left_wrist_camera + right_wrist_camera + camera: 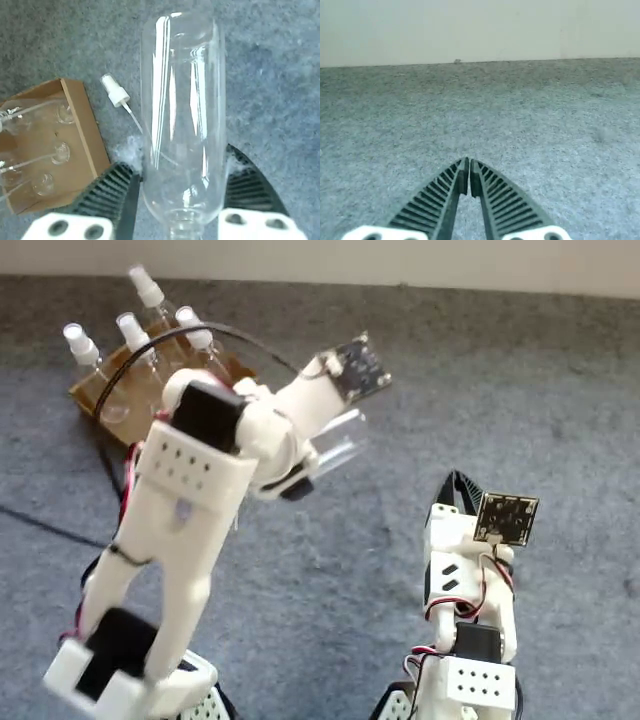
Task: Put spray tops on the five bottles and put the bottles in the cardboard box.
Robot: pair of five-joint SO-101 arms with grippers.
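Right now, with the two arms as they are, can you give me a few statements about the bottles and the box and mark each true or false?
1. The left end effector holds a clear bottle. True.
2. A loose spray top lies on the carpet beside the cardboard box. True.
3. Five bottles stand in the cardboard box. False: the high view shows four bottles there, each with a spray top on.
4. The right end effector is wide open around a bottle. False: it is shut and holds nothing.
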